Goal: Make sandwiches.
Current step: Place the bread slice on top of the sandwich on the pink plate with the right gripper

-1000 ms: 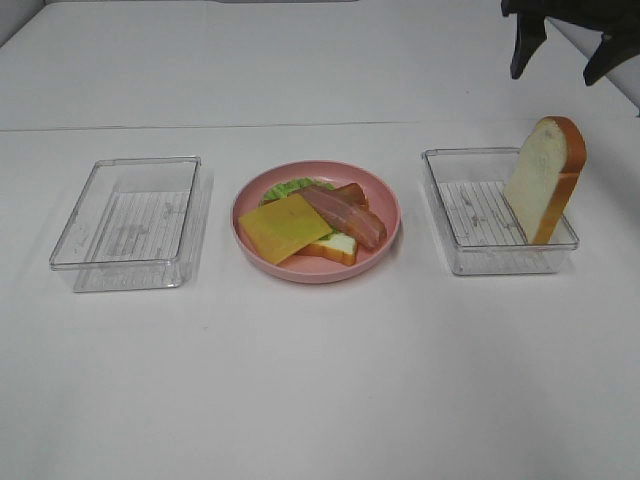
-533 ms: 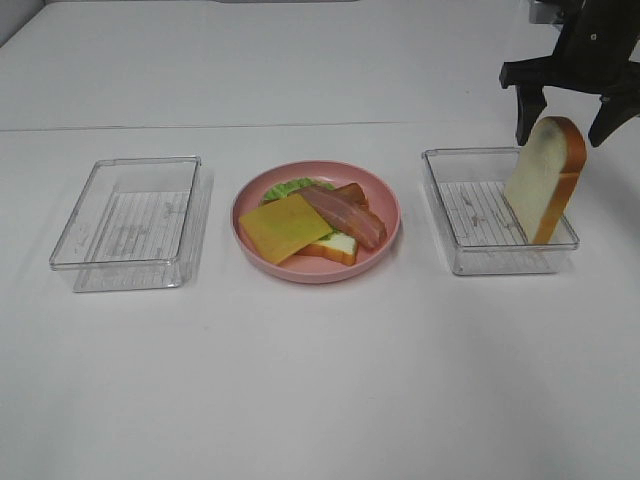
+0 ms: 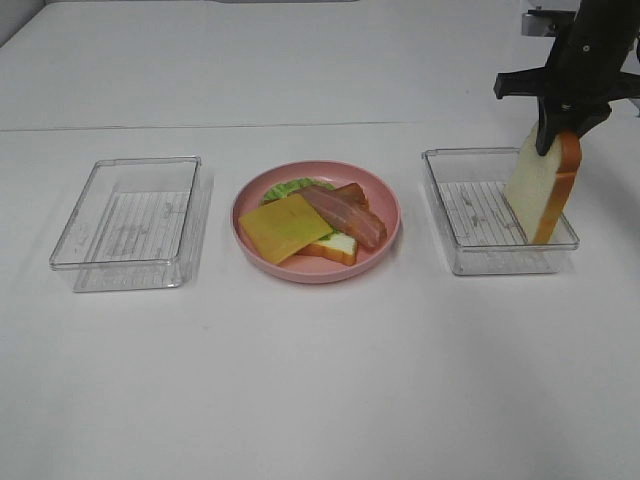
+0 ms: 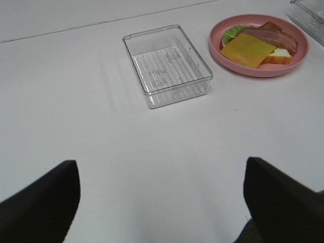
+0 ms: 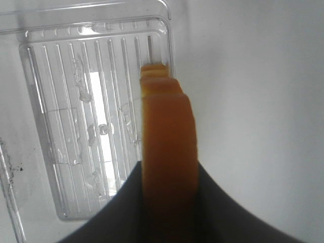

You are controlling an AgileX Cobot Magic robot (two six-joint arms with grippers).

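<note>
A white bread slice with orange crust [image 3: 540, 190] stands on edge, leaning in the right clear tray [image 3: 500, 262]. My right gripper [image 3: 558, 135] is shut on its top edge. In the right wrist view the crust [image 5: 167, 126] sits between the two dark fingers of that gripper [image 5: 168, 172]. The pink plate [image 3: 310, 276] holds a bread slice [image 3: 335, 247], lettuce [image 3: 283, 188], bacon strips [image 3: 345, 213] and a cheese square [image 3: 283, 227], loosely stacked. My left gripper [image 4: 162, 202] is open and empty, high over the table short of the left tray [image 4: 177, 93]. It is out of the high view.
The empty left clear tray [image 3: 125, 275] stands left of the plate. The left wrist view shows the plate [image 4: 263, 72] beyond that tray. The right tray's ribbed floor [image 5: 76, 126] lies under the held slice. A seam in the white table [image 3: 200, 126] runs behind the trays.
My right gripper came down from above onto the top of the standing bread slice and closed on it. The slice, plate and trays have not moved.
</note>
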